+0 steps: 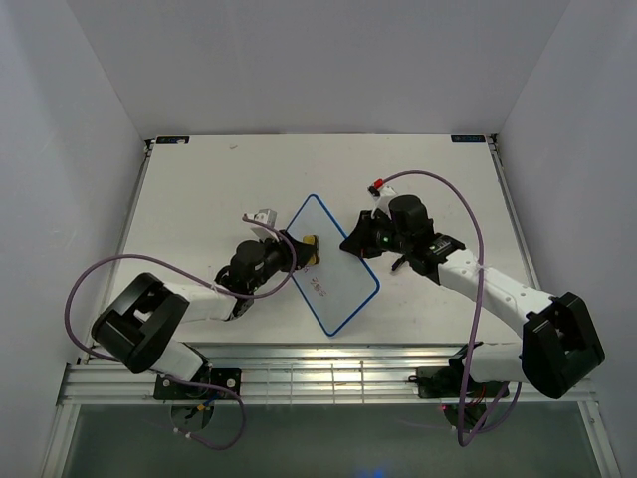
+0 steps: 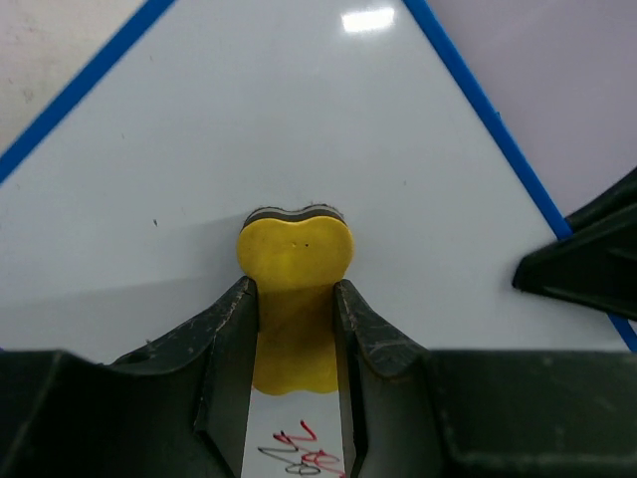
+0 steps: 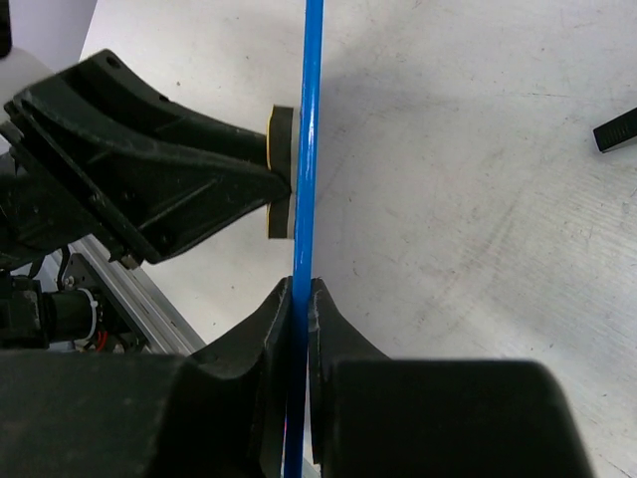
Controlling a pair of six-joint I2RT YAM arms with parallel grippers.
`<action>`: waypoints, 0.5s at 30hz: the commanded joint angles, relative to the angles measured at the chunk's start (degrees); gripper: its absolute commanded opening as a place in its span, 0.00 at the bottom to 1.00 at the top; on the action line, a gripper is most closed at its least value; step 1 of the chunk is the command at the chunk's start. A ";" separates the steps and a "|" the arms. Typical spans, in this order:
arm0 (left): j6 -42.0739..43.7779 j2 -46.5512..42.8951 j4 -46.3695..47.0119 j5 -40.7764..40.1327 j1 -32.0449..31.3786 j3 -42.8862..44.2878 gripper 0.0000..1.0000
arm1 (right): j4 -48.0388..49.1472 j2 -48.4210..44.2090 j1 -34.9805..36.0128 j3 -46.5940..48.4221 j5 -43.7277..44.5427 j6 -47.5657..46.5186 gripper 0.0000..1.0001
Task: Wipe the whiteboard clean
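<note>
Mid-bench (image 1: 199, 199): whiteboard (image 1: 338, 267), long axis slanting from far left to near right. Pinched at its right blue edge by right fingers (image 3: 267, 334), clenched tight on the frame. Pressed against the white face, a yellow eraser (image 2: 295, 254), gripped between left fingers (image 2: 227, 334). Just nearer than the eraser, red and dark scribble (image 2: 299, 456), too tangled to read.

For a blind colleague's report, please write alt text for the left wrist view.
The left gripper is shut on a yellow eraser, holding its dark felt face against the white surface of the whiteboard. Red marks show between the fingers, below the eraser; the blue frame crosses both upper corners.
</note>
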 commanded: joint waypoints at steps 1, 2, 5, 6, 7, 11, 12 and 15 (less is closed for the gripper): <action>-1.45 -2.46 -2.76 4.01 -1.69 -2.97 0.00 | 3.92 0.47 1.89 3.67 -4.71 -0.46 0.08; -1.71 -3.07 -3.90 1.22 -1.43 -3.85 0.00 | 3.92 0.38 1.89 3.84 -4.71 -0.46 0.08; -7.76 -5.10 -11.97 -5.54 2.33 -4.56 0.01 | 3.84 -0.06 1.63 3.85 -4.44 -0.37 0.08; -10.22 -5.10 -15.39 -6.01 3.65 -5.00 0.02 | 3.84 -0.23 1.54 3.58 -4.27 -0.37 0.08; -12.07 -4.84 -16.12 -6.01 4.89 -5.26 0.02 | 3.84 -0.32 1.45 3.49 -4.09 -0.37 0.08; -13.75 -1.33 -17.09 -4.96 6.31 -4.48 0.02 | 4.36 -0.68 1.36 2.62 -3.56 -0.54 0.08; -13.93 -0.45 -17.01 -4.78 6.39 -3.87 0.02 | 4.71 -0.59 1.36 2.35 -3.91 -0.46 0.08; -14.37 2.37 -17.01 -4.87 6.57 -2.90 0.02 | 5.41 -0.85 1.36 1.12 -4.53 0.07 0.08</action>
